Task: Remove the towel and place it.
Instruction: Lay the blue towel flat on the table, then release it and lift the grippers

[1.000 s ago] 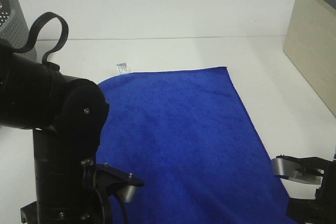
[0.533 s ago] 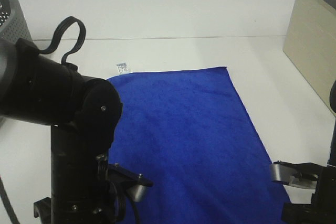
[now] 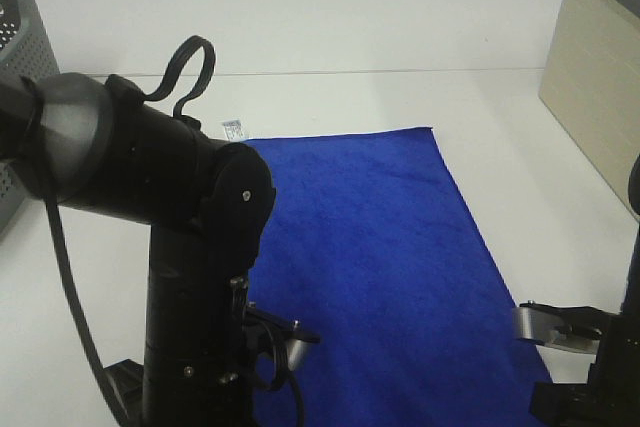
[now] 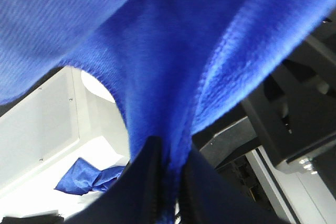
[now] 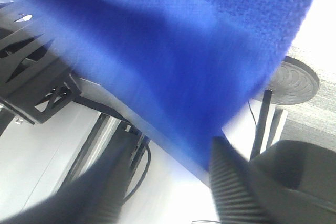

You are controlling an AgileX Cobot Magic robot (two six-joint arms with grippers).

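Exterior high view: the towel (image 3: 370,247) lies spread on the white tabletop (image 3: 330,37). The left tool (image 4: 168,156) pinches a fold of it; the right tool (image 5: 170,156) stands open at its edge.

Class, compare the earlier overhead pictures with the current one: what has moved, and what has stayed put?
The left arm swung right, over the towel's left side; the left tool pinches towel fabric. The right tool barely shifted, fingers apart at the towel's near right edge. Towel, tag and table are unchanged.
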